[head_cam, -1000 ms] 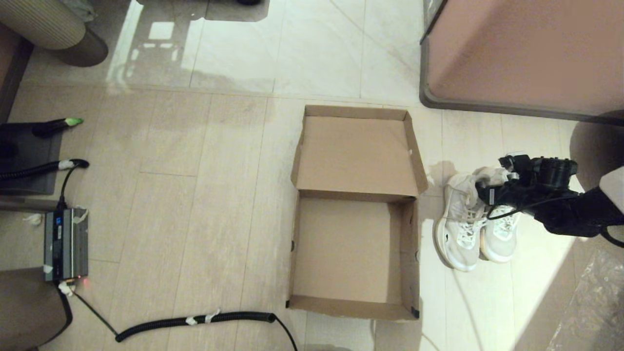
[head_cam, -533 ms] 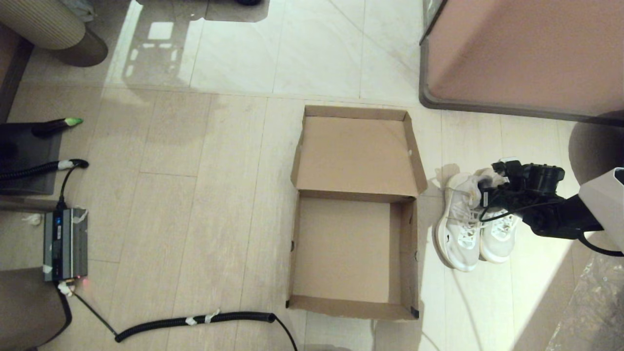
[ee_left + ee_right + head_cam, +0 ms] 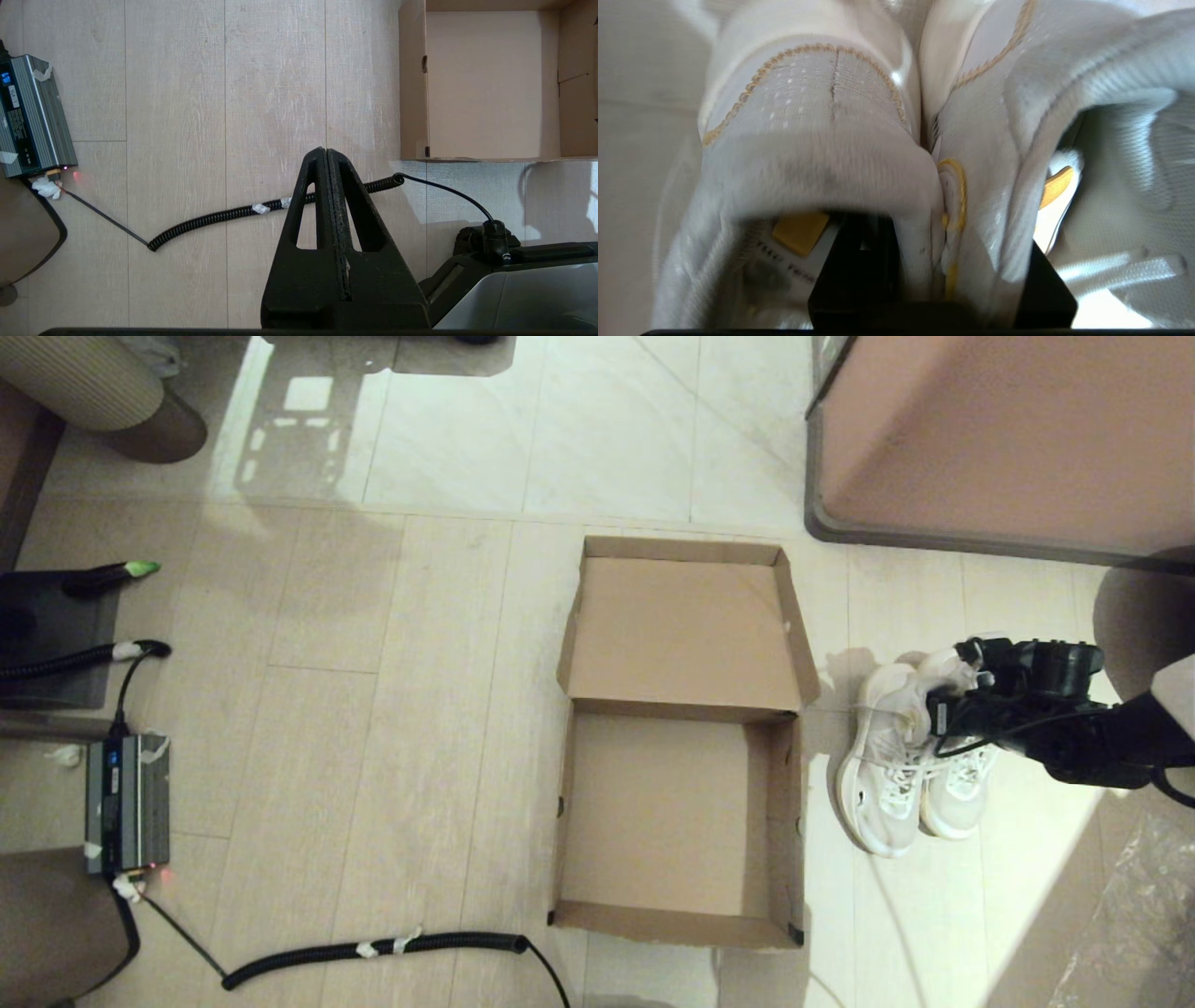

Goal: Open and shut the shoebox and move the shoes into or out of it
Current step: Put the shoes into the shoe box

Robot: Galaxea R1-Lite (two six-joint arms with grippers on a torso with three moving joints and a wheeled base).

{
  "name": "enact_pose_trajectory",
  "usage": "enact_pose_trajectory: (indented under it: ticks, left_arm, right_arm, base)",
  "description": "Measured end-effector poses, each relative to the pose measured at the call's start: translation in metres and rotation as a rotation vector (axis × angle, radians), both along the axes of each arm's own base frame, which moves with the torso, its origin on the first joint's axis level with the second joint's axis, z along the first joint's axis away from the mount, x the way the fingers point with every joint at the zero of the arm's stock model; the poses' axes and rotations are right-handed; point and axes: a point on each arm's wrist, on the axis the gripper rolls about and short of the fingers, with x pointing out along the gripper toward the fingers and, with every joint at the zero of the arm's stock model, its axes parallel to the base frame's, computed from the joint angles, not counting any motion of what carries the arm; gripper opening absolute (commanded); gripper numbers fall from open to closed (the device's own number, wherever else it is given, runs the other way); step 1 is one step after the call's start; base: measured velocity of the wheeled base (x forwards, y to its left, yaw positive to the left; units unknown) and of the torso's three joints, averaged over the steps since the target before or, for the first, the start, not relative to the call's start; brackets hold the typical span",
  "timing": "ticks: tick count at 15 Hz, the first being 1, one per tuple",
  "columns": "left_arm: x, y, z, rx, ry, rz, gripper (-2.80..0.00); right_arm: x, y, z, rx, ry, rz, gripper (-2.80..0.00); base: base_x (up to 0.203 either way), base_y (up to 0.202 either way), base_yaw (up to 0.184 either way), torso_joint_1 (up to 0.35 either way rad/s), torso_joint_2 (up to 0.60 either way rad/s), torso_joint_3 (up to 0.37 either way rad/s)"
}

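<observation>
The brown shoebox [image 3: 672, 926] stands open and empty on the floor, its lid [image 3: 686, 630] folded back flat on the far side. Right of it lie the white mesh shoes [image 3: 887, 784] side by side, toes toward me. My right gripper [image 3: 943, 705] is at their heels. In the right wrist view it [image 3: 948, 252] is shut on the shoes, one finger [image 3: 859, 261] inside each shoe, pinching the two touching heel collars [image 3: 934, 186] together. My left gripper [image 3: 325, 150] hangs shut and empty over bare floor near the box's front left corner [image 3: 413, 93].
A pinkish-brown cabinet [image 3: 1008, 439] with a dark rim fills the back right. A coiled black cable [image 3: 373, 950] runs along the floor in front of the box to a grey power unit [image 3: 126, 803] at the left. A ribbed round object [image 3: 103, 392] sits back left.
My right gripper has barely moved, but has closed on the heels of the shoes; they still lie where they were. The box has not moved.
</observation>
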Motion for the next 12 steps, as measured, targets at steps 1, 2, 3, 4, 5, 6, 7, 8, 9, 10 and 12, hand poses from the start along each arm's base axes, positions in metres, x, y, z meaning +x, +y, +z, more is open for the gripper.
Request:
enact_pose_trajectory:
  ticks: [1, 2, 3, 4, 5, 6, 7, 8, 9, 10, 12]
  left_arm:
    - [0.000, 0.000, 0.000, 0.000, 0.000, 0.000, -2.80]
    - [0.000, 0.000, 0.000, 0.000, 0.000, 0.000, -2.80]
    - [0.000, 0.000, 0.000, 0.000, 0.000, -0.001, -2.80]
    - [0.000, 0.000, 0.000, 0.000, 0.000, 0.000, -2.80]
    - [0.000, 0.000, 0.000, 0.000, 0.000, -0.001, -2.80]
    - [0.000, 0.000, 0.000, 0.001, 0.000, 0.000, -2.80]
    - [0.000, 0.000, 0.000, 0.002, 0.000, -0.001, -2.80]
    - [0.000, 0.000, 0.000, 0.002, 0.000, -0.002, -2.80]
    - [0.000, 0.000, 0.000, 0.003, 0.000, -0.002, -2.80]
    - [0.000, 0.000, 0.000, 0.003, 0.000, -0.002, -2.80]
    - [0.000, 0.000, 0.000, 0.003, 0.000, -0.002, -2.80]
  right_arm:
    - [-0.013, 0.004, 0.009, 0.028, 0.021, 0.004, -2.80]
    - [-0.027, 0.008, 0.018, 0.052, 0.042, 0.006, -2.80]
    - [-0.043, 0.013, 0.027, 0.068, 0.056, 0.009, -2.80]
    - [-0.059, 0.017, 0.038, 0.078, 0.061, 0.014, -2.80]
    - [-0.075, 0.021, 0.052, 0.084, 0.058, 0.023, -2.80]
    - [-0.092, 0.026, 0.067, 0.091, 0.056, 0.037, -2.80]
    - [-0.112, 0.032, 0.083, 0.098, 0.056, 0.054, -2.80]
    - [-0.131, 0.038, 0.099, 0.105, 0.057, 0.070, -2.80]
    - [-0.154, 0.045, 0.116, 0.113, 0.060, 0.088, -2.80]
    - [-0.176, 0.051, 0.130, 0.121, 0.064, 0.109, -2.80]
    - [-0.217, 0.065, 0.151, 0.143, 0.071, 0.169, -2.80]
  base:
    - [0.000, 0.000, 0.000, 0.000, 0.00, 0.000]
    - [0.000, 0.000, 0.000, 0.000, 0.00, 0.000]
    - [0.000, 0.000, 0.000, 0.000, 0.00, 0.000]
    - [0.000, 0.000, 0.000, 0.000, 0.00, 0.000]
    - [0.000, 0.000, 0.000, 0.000, 0.00, 0.000]
    - [0.000, 0.000, 0.000, 0.000, 0.00, 0.000]
    - [0.000, 0.000, 0.000, 0.000, 0.00, 0.000]
    - [0.000, 0.000, 0.000, 0.000, 0.00, 0.000]
    - [0.000, 0.000, 0.000, 0.000, 0.00, 0.000]
    - [0.000, 0.000, 0.000, 0.000, 0.00, 0.000]
    - [0.000, 0.000, 0.000, 0.000, 0.00, 0.000]
